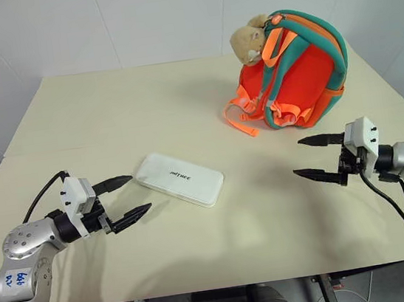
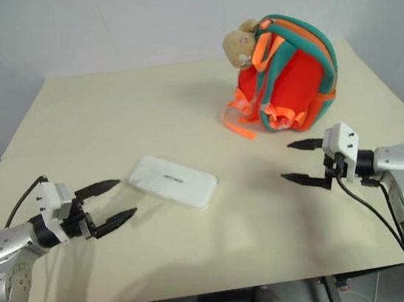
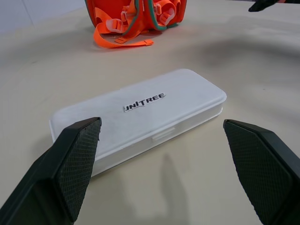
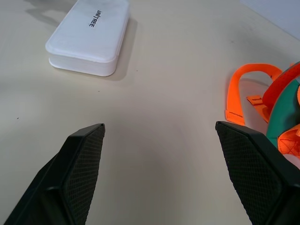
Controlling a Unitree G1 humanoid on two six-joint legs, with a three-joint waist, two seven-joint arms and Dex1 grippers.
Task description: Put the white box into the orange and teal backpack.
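Both tools (image 1: 125, 200) (image 1: 316, 157) wide open, empty

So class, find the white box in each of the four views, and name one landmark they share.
Left eye: box at centre, flat on the table.
Right eye: box slightly left of centre.
Left wrist: box in the middle, just beyond the open left claw.
Right wrist: box in the upper left corner.
Shared landmark: the backpack, with its orange strap.

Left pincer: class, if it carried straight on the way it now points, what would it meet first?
Most likely the white box, lying flat just ahead of the open left pincer; the table between them looks bare.
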